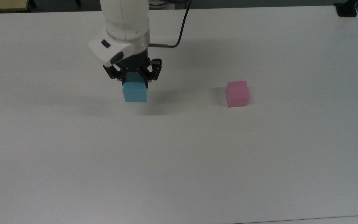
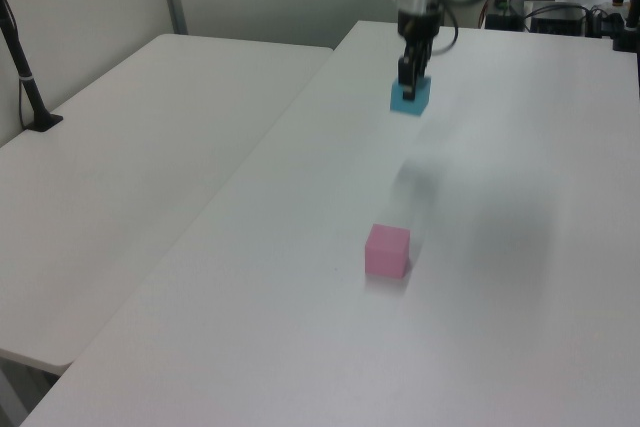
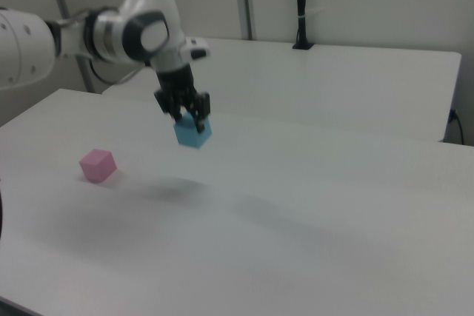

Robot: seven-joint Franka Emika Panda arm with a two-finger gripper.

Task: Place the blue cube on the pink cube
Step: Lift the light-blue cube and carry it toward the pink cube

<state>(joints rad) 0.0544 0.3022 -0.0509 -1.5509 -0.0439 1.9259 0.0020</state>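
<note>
My gripper (image 1: 134, 81) is shut on the blue cube (image 1: 135, 92), holding it by its upper part well above the white table (image 1: 179, 149). The cube's shadow lies on the table below and to the top view's right of it. In the left view the blue cube (image 2: 409, 98) hangs under the gripper (image 2: 412, 77); in the right view the cube (image 3: 193, 132) hangs under the gripper (image 3: 188, 115). The pink cube (image 1: 237, 93) rests on the table, far to the top view's right of the blue one. It also appears as the pink cube (image 2: 387, 250) and the pink cube (image 3: 97, 165).
A second white table (image 2: 140, 147) adjoins on the left view's left, with a black post (image 2: 25, 77) clamped to it. A black cable (image 1: 179, 31) runs from the arm. A dark clamp (image 1: 346, 9) sits at the top view's upper right corner.
</note>
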